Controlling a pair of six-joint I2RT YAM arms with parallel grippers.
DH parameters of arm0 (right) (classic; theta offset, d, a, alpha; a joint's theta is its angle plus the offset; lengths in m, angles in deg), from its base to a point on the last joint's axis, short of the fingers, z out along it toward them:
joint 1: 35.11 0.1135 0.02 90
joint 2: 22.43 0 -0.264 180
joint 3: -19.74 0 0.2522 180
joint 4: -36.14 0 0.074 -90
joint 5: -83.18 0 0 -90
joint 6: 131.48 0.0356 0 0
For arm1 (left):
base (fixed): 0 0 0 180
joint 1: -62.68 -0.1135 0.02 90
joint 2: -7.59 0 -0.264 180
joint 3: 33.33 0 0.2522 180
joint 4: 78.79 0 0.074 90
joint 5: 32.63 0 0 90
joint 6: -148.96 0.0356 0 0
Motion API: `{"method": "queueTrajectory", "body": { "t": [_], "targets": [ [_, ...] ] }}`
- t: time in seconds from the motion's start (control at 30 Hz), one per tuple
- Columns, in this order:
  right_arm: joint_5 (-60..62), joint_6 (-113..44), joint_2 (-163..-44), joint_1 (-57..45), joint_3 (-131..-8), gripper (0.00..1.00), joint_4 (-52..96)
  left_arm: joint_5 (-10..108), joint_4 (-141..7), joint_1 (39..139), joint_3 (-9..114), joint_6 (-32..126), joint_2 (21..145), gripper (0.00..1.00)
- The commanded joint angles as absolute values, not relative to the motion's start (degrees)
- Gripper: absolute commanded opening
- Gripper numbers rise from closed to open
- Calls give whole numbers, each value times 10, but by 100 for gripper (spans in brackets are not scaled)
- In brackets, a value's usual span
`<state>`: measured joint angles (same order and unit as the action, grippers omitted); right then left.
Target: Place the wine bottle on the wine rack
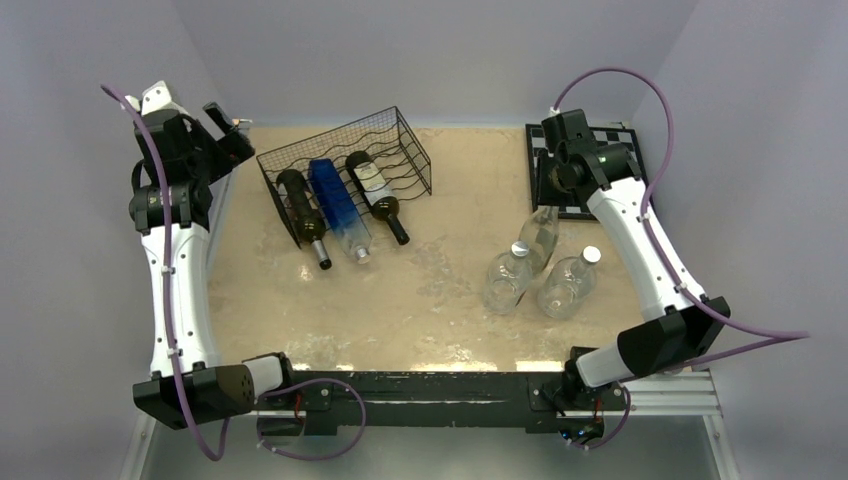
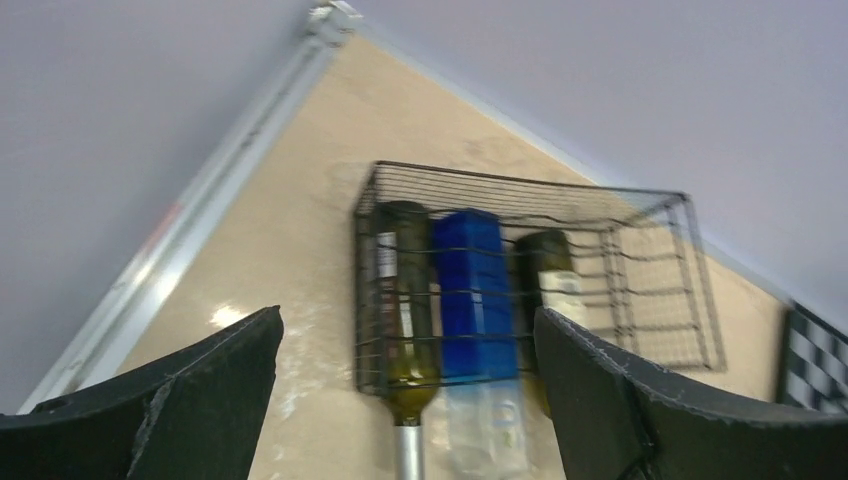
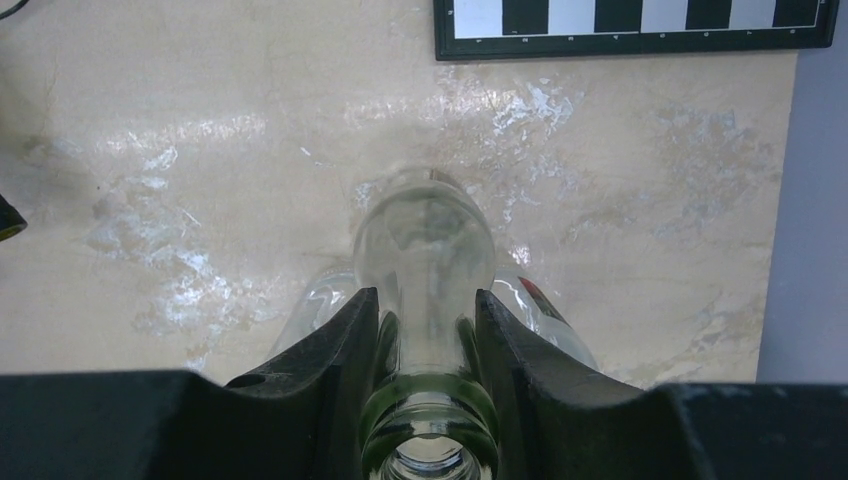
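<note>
Beige mottled surface (image 1: 420,320), two clear round capped bottles (image 1: 507,278) (image 1: 568,285), one smooth clear glass wine bottle (image 3: 425,235) tilted just above them, neck pinched by right gripper (image 3: 426,300), farther left one black wavy wire-mesh wine rack (image 1: 402,158) carrying three lying bottles (image 1: 300,205), left gripper (image 2: 407,320) spread wide, empty

Nothing can be read. The dark wine bottle (image 1: 386,208) in the wine rack (image 1: 419,165) bears a pale label (image 1: 370,178), its print too small and blurred to make out.
</note>
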<state>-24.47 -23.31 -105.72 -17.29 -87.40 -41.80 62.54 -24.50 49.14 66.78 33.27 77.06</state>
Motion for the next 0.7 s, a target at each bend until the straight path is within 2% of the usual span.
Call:
{"method": "queueTrajectory", "body": {
  "t": [0.0, 0.1, 0.17, 0.37, 0.67],
  "targets": [
    [-225, -258, -1051, -175, -954, 0, -409, 348, -351, 489, 641, 366, 761, 98],
    [-171, -263, -1053, -174, -995, 0, -405, 207, -412, 497, 624, 340, 764, 97],
    [-142, -265, -1054, -171, -1021, 0, -407, 158, -421, 521, 629, 342, 774, 97],
    [-81, -271, -1051, -153, -1067, 0, -415, 130, -416, 619, 607, 405, 768, 97],
    [-40, -295, -1055, -64, -1127, 0, -467, 45, -505, 738, 491, 449, 716, 97]
  ]
}}
